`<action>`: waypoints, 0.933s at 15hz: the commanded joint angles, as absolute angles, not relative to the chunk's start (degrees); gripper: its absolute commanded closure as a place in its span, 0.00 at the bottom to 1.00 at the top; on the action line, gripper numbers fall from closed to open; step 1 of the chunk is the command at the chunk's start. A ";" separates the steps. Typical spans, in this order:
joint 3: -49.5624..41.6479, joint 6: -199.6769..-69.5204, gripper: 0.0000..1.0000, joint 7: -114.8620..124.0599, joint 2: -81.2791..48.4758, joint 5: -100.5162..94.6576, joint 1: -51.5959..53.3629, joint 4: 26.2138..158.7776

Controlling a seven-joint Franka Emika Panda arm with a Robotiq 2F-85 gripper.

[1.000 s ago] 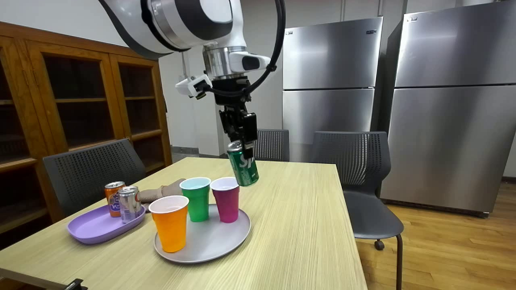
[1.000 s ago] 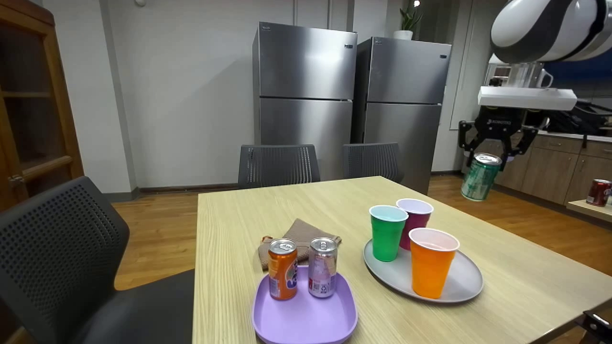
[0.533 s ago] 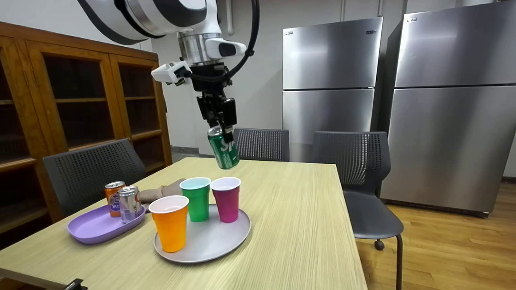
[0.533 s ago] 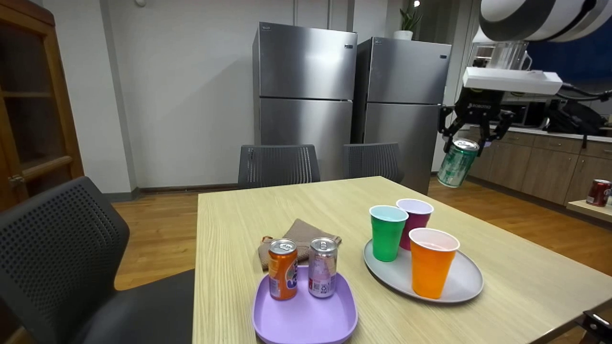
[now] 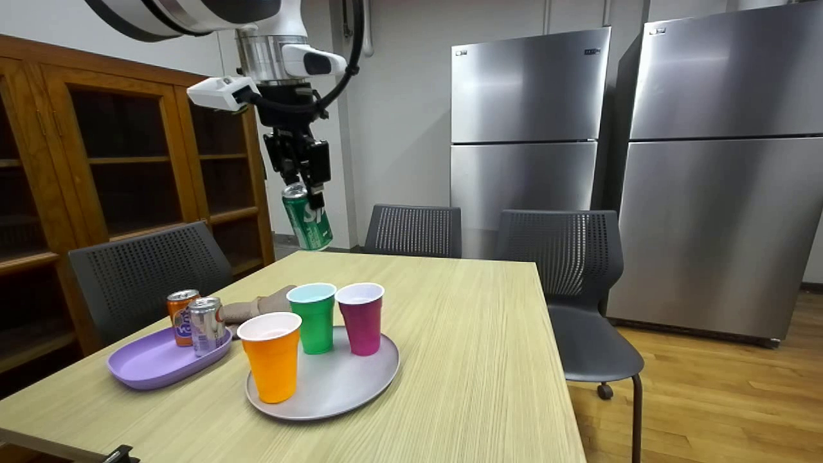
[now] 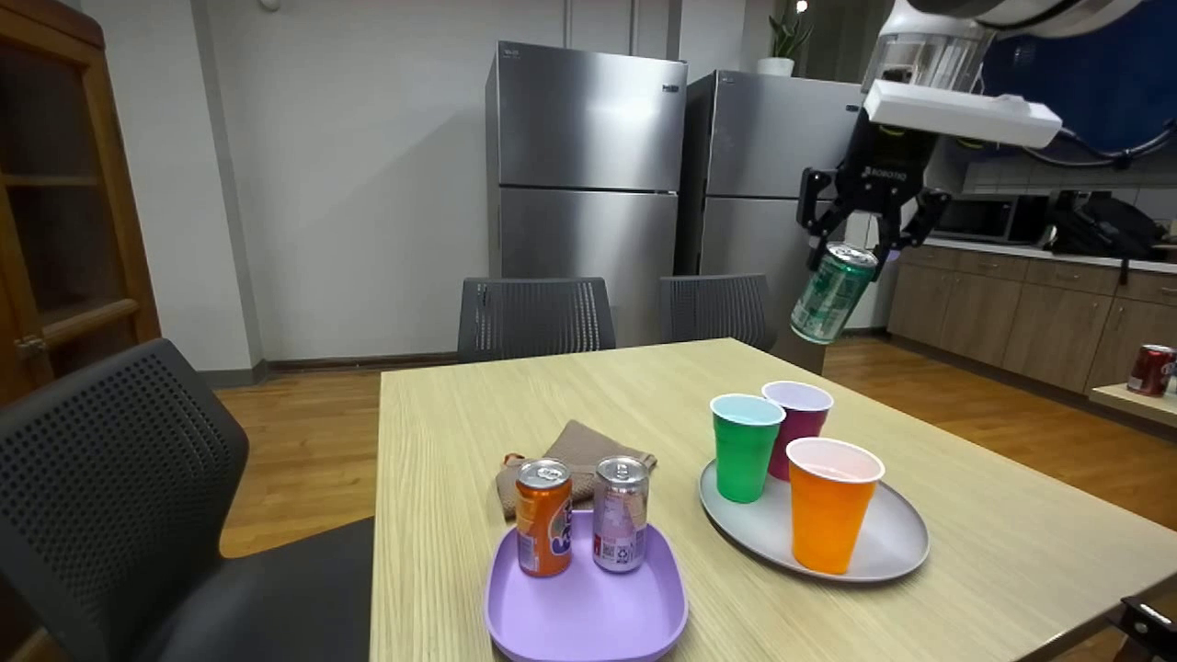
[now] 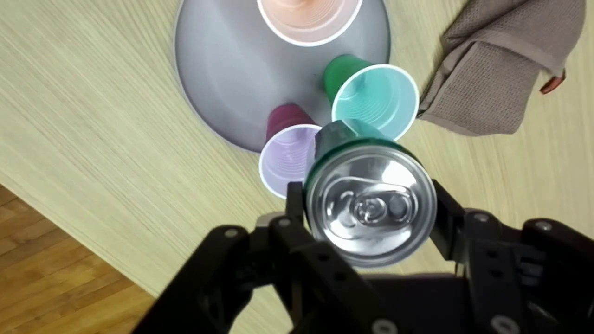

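Over the last half second the arm (image 5: 265, 58) and a green soda can (image 5: 308, 222) have swung toward ten o'clock in both exterior views, while everything on the surface (image 5: 463, 360) has stayed put. From where I stand, the claw (image 6: 848, 261) is closed around that can, its fingers (image 7: 295, 202) pinching it near the upper end; it hangs in the air above the surface, touching nothing but the claw.

A hold so near one end looks risky to me: if loose, the can could pivot or slide out. A pass too low could catch the rim of the magenta cup (image 7: 285, 155) or the green cup (image 7: 375, 99) and topple it. Whether the can is sealed I can't tell; if not, more tilt might spill it.

It isn't upright. Its long axis slants, with the lid (image 5: 294, 191) high, toward eleven o'clock in an exterior view, and the base (image 6: 811, 327) low, toward five in that same view.

Counting from the lid in the wrist view, the magenta cup stands at ten o'clock, the green one at twelve, and an orange cup (image 7: 308, 21) near half past eleven, all on a gray plate (image 7: 232, 88). A brown cloth (image 7: 503, 83) lies between one and two. A purple tray (image 5: 144, 363) holding an orange can (image 5: 182, 318) and a silver can (image 5: 207, 326) sits at nine o'clock from the plate.
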State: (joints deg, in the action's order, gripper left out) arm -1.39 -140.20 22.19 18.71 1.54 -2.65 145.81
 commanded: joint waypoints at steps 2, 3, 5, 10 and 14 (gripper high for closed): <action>1.19 -136.09 0.62 18.63 24.67 5.37 0.28 147.97; 1.98 -135.46 0.62 18.59 25.44 5.77 1.21 148.44; 3.38 -134.14 0.62 18.37 26.60 6.49 3.01 149.14; 6.97 -131.38 0.62 18.02 27.96 8.32 7.73 150.07; 9.79 -129.68 0.62 18.16 27.31 9.51 11.29 149.86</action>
